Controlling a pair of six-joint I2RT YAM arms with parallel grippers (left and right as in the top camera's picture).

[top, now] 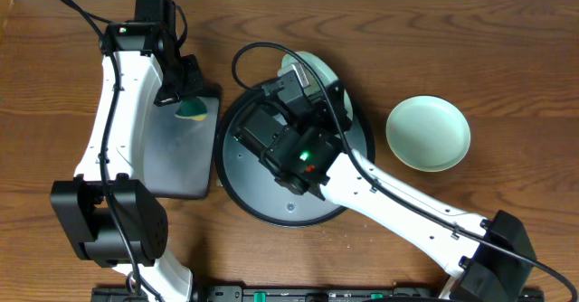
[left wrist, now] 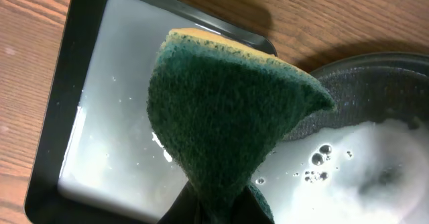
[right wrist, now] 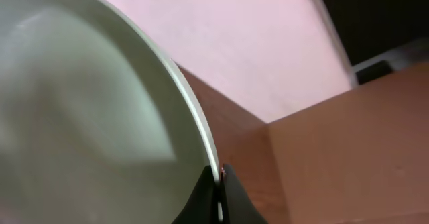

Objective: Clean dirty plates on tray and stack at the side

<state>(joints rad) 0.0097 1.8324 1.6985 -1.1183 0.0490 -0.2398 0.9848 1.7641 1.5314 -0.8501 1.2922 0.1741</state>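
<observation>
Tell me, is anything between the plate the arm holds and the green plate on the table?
Yes. The right gripper pinches the held plate over the round tray; the tray's right rim and some bare table lie between it and the mint plate.

The tray [top: 258, 189] is large, round and black with a raised rim, lies flat, and holds a film of foamy water on its left side. One mint plate [top: 306, 67], pale and glossy, sits at the tray's far edge, mostly hidden, with its rim pinched in the right gripper [right wrist: 220, 180]; its tilt cannot be told. A second mint plate [top: 428, 133] lies flat and upright on the table to the tray's right, apart from it.
</observation>
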